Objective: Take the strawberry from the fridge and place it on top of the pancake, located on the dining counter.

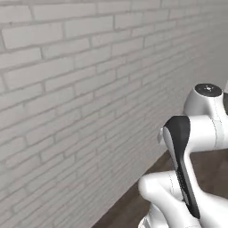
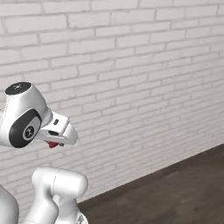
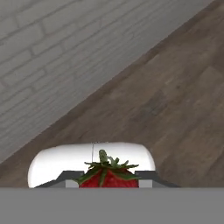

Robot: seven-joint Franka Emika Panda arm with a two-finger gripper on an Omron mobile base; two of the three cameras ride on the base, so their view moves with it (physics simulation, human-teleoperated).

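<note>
A red strawberry point(image 3: 107, 177) with green leaves sits between my gripper's point(image 3: 107, 183) two fingers at the bottom of the hand view, and the gripper is shut on it. In the right base view a bit of the red strawberry point(image 2: 53, 144) peeks out below the white hand, with the gripper point(image 2: 56, 141) held high at the left, near the wall. The arm's white links rise at the lower right of the left base view. The fridge, the pancake and the dining counter are out of view.
A white-painted brick wall point(image 1: 67, 89) stands close ahead of the base and spans both base views. Dark wood floor point(image 2: 175, 192) runs along its foot, and the hand view looks down on the floor point(image 3: 166, 100) beside the wall.
</note>
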